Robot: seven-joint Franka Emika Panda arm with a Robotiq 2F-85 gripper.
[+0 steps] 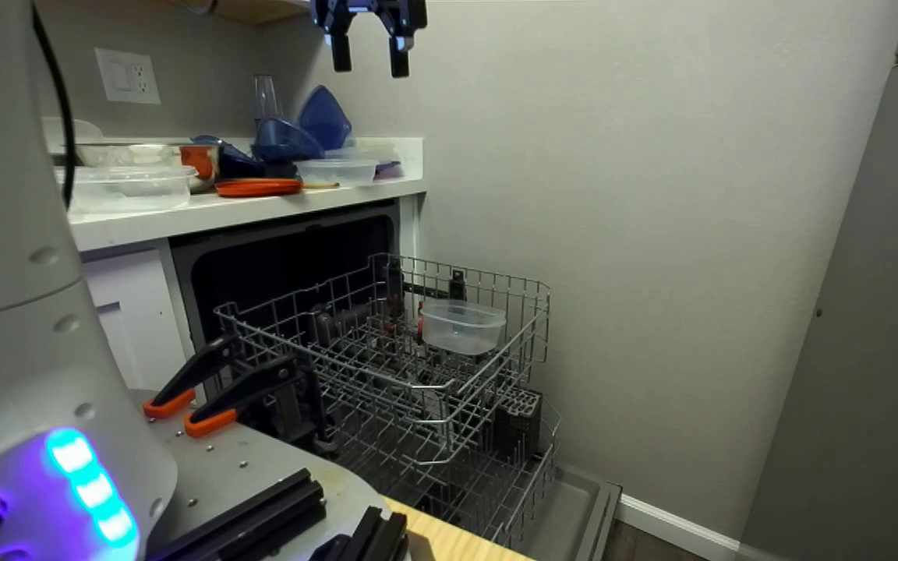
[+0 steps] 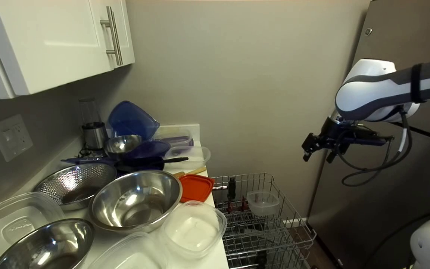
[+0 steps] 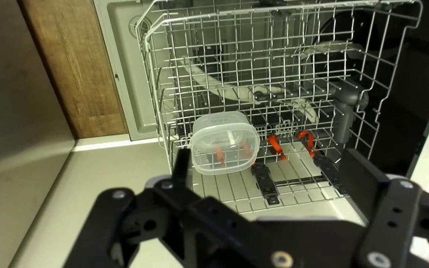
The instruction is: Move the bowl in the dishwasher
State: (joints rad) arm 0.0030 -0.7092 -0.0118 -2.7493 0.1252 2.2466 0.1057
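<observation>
The dishwasher (image 1: 293, 253) stands open with its upper wire rack (image 1: 549, 300) pulled out; the rack also shows in the wrist view (image 3: 214, 16). A pale translucent bowl (image 1: 463, 331) sits in this rack, by the wall side, in both exterior views (image 2: 262, 203). In the wrist view the bowl (image 3: 225, 149) appears tilted, its rim facing the camera, resting against the tines. My gripper (image 1: 370, 72) is open and empty, high above the rack and apart from the bowl. It also shows in an exterior view (image 2: 318, 160), and its spread fingers frame the wrist view (image 3: 266, 154).
The counter (image 1: 262, 209) beside the dishwasher holds steel bowls (image 2: 136, 201), blue items (image 2: 131, 119), a red lid (image 2: 196, 188) and translucent containers (image 2: 193, 229). A tall grey panel (image 2: 390, 186) and wall flank the rack. Orange-tipped clamps (image 1: 238, 397) are near the robot base.
</observation>
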